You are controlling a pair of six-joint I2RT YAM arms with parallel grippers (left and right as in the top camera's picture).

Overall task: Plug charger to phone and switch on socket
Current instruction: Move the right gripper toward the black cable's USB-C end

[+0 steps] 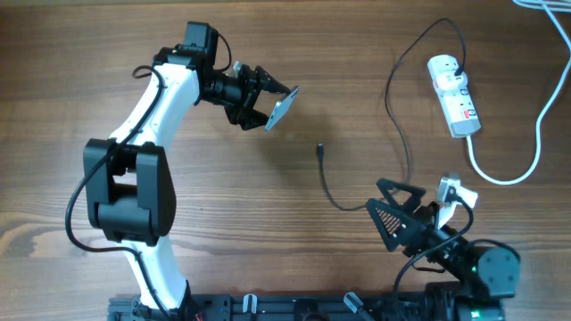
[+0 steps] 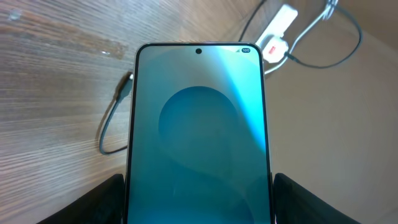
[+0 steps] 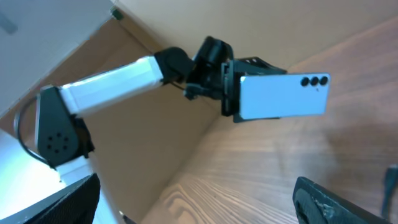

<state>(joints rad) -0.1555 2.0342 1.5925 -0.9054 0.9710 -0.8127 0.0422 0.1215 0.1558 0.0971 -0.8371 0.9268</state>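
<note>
Phone pinched in left gripper, held aloft. Right gripper spread, empty. We judge plugging step pending: right gripper must next grasp charger tip, lying centre.

Bare table between raised phone and charger tip, socket well to the right.

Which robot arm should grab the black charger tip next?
Right. The right arm has its jaws open and empty, near the charger lying on the table. The left arm is busy: its jaws hold the phone up.
</note>
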